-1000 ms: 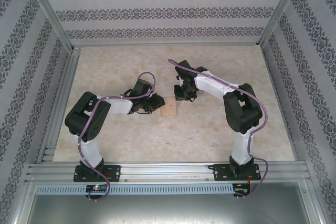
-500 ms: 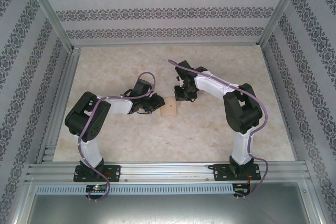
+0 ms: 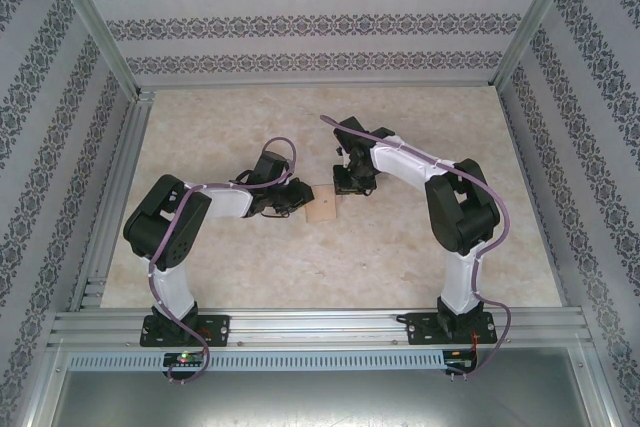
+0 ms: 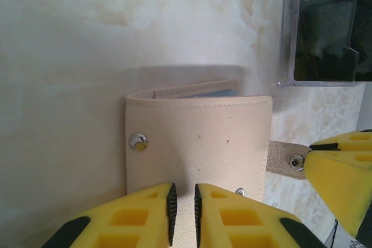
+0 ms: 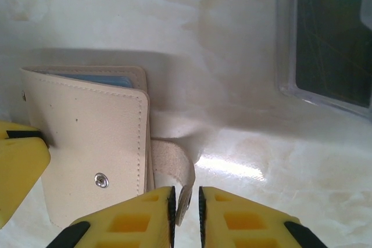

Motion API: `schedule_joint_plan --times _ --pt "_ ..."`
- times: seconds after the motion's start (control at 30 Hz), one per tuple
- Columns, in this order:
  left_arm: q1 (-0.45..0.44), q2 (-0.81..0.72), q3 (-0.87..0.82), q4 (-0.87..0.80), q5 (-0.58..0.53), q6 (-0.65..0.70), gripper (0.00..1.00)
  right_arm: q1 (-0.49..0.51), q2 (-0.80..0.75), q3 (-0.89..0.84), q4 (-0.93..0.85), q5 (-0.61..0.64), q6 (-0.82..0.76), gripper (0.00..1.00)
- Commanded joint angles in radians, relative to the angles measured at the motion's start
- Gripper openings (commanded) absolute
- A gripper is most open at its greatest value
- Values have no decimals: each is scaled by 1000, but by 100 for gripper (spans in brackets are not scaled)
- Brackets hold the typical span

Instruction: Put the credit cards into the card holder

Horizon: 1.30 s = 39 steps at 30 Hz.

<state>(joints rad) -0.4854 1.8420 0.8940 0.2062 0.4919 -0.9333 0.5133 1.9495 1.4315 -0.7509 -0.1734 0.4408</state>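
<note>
The left arm (image 3: pixel 190 217) is folded low, elbow out to the left, forearm reaching right toward the middle. The left gripper (image 4: pixel 182 193) has its yellow fingers drawn almost together, pinching the near edge of the card holder (image 4: pixel 197 137). The right arm (image 3: pixel 440 197) stands taller, forearm slanting back and left. The right gripper (image 5: pixel 186 196) has its fingers a thin slit apart around the strap (image 5: pixel 171 155); whether they clamp it cannot be told

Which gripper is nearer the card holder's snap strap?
Right. The right gripper straddles the end of the strap; the left gripper is at another edge of the card holder, apart from the strap.
</note>
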Motion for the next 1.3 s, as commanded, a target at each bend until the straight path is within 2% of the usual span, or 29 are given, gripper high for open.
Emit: schedule_joint_plan --times 0.0,0.27,0.43,0.63,1.27 --pt "-18 25 -8 -90 -57 4 21 11 -3 -6 -26 -11 -10 19" --pt "-18 28 -9 -87 -59 0 21 36 -57 -4 -1 -19 -33 0" --pt "-18 33 -8 -83 -57 -2 21 78 -78 -7 44 -56 -35 0" --pt "-19 34 -3 -86 -58 0 21 102 -8 9 48 -85 -35 0" --pt "-18 40 -9 -85 -61 1 20 94 67 21 71 -77 -34 0"
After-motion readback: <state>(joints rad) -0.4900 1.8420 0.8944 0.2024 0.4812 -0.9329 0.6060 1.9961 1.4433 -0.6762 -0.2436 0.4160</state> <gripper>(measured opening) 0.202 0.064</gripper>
